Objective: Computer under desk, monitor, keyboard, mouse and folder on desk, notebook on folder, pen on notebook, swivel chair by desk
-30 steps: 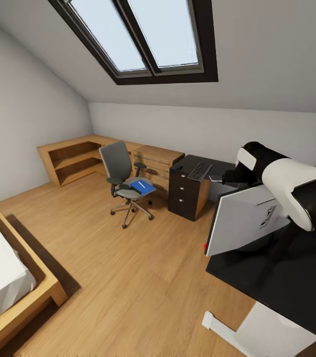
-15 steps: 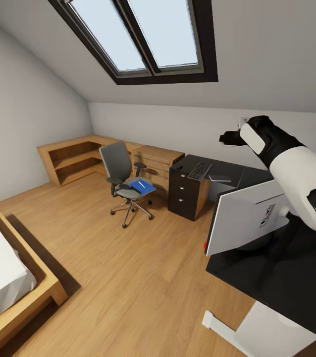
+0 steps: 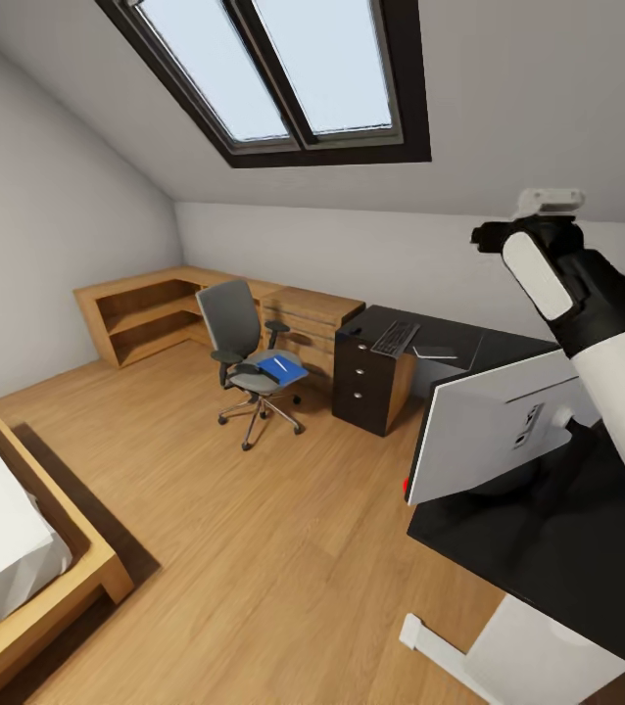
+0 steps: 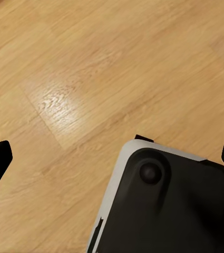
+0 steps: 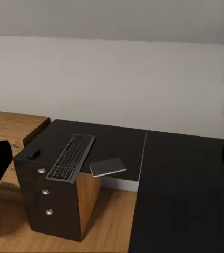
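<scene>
The black-topped desk (image 3: 548,558) fills the right side, with the monitor (image 3: 494,431) standing on it, its pale back towards me. On the desk's far wing lie the keyboard (image 3: 396,338) (image 5: 71,157), the dark notebook (image 3: 437,351) (image 5: 107,167) and the small mouse (image 5: 34,154). The grey swivel chair (image 3: 229,318) stands apart from the desk on the floor. The blue folder (image 3: 281,368) rests on its seat, with the whitish pen (image 3: 278,364) on top. My right gripper (image 3: 489,235) is raised high above the monitor, open and empty. My left gripper (image 4: 113,158) hangs open over the floor. The computer is out of view.
A light wooden shelf-and-drawer unit (image 3: 146,308) runs along the far wall behind the chair. A bed with a wooden frame (image 3: 48,597) sits at the near left. Wide wooden floor (image 3: 254,529) lies between bed, chair and desk. A skylight slopes overhead.
My right arm has swung up from in front of the monitor to well above it. The chair, folder and desk items have stayed put.
</scene>
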### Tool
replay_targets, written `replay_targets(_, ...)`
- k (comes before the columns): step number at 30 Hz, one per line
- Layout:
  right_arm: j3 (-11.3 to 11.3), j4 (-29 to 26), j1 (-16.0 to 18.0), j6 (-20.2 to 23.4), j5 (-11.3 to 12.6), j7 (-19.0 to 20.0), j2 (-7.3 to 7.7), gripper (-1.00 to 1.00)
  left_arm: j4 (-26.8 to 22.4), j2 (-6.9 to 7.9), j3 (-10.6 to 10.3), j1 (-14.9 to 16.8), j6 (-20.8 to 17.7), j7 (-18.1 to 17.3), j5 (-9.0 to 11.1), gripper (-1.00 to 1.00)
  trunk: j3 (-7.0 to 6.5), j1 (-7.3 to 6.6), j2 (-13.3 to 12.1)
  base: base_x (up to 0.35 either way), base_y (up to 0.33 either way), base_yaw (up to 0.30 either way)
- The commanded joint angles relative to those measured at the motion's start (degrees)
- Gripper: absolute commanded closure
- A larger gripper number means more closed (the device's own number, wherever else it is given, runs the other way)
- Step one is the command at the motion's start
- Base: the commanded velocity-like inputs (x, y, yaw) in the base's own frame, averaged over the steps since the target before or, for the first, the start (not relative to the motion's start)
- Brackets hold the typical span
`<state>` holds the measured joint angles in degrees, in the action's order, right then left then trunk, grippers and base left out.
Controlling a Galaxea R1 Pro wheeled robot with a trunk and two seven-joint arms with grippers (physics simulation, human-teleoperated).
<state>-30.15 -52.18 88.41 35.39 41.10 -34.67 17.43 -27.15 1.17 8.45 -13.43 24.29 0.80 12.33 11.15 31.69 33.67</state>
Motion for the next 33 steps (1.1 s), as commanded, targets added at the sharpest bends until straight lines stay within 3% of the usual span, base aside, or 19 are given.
replay_targets(1, -0.2, -6.8, -2.0, 0.0, 1.9, -6.1, 0.69, -1.0, -0.1, 0.0, -0.1, 0.0, 0.1, 0.1, 0.2, -1.0, 0.09, 0.03, 0.1, 0.0, 0.0, 0.0)
replay_targets(3, -0.2, -13.1, -4.1, 0.0, 3.0, -11.5, 1.06, -1.0, -0.1, -0.01, -0.1, 0.0, 0.1, 0.1, 0.2, -1.0, 0.09, 0.03, 0.1, 0.0, 0.0, 0.0)
replay_targets(4, -0.2, -20.5, -7.7, -0.1, 4.4, -18.8, 1.4, -1.0, -0.1, -0.06, -0.1, 0.0, 0.1, 0.1, 0.2, -1.0, 0.09, 0.03, 0.1, 0.0, 0.0, 0.0)
replay_targets(7, -0.1, -27.3, -13.6, -1.0, 5.3, -25.2, 2.08, -1.0, -0.1, -0.09, -0.1, 0.0, 0.1, 0.1, 0.2, -1.0, 0.09, 0.03, 0.1, 0.0, 0.0, 0.0)
replay_targets(8, -0.1, -34.2, -22.3, -4.9, 5.7, -28.5, 4.16, -1.0, -0.1, -0.12, -0.1, 0.0, 0.1, 0.1, 0.2, -1.0, 0.09, 0.03, 0.1, 0.0, 0.0, 0.0)
replay_targets(9, -0.1, -35.6, -25.5, -6.6, 5.8, -29.1, 4.76, -1.0, -0.1, -0.15, -0.1, 0.0, 0.1, 0.1, 0.2, -1.0, 0.09, 0.03, 0.1, 0.0, 0.0, 0.0)
replay_targets(16, -0.2, -37.6, -35.5, -11.4, 5.8, -29.9, 5.75, -1.0, -0.1, -0.14, -0.1, 0.0, 0.1, 0.1, 0.3, -1.0, 0.09, 0.03, 0.1, 0.0, 0.0, 0.0)
replay_targets(17, -0.2, -37.9, -40.5, -15.6, 5.8, -30.1, 5.84, -1.0, -0.1, -0.1, -0.1, 0.0, 0.1, 0.1, 0.3, -1.0, 0.09, 0.03, 0.1, 0.0, 0.0, 0.0)
replay_targets(23, -0.3, -38.0, -46.2, -21.1, 5.8, -30.1, 5.93, -1.0, -0.1, -0.11, -0.2, 0.0, 0.1, 0.1, 0.3, -1.0, 0.09, 0.03, 0.1, 0.0, 0.0, 0.0)
replay_targets(24, -0.2, -38.0, -50.5, -25.6, 5.4, -29.8, 5.97, -1.0, -0.1, -0.02, -0.2, 0.0, 0.3, 0.1, 0.3, -1.0, 0.09, 0.03, 0.1, 0.0, 0.0, 0.0)
replay_targets(26, -0.2, -38.0, -53.6, -29.5, 4.4, -29.7, 6.03, -1.0, -0.1, -0.04, -0.1, 0.0, 0.5, 0.1, 0.3, -1.0, 0.09, 0.03, 0.1, 0.0, 0.0, 0.0)
replay_targets(33, -0.3, -38.0, -55.8, -32.2, 0.6, -30.0, 6.17, -1.0, -0.1, -0.15, -0.1, 0.0, 2.2, 0.1, 0.3, -1.0, 0.09, 0.03, 0.1, 0.0, 0.0, 0.0)
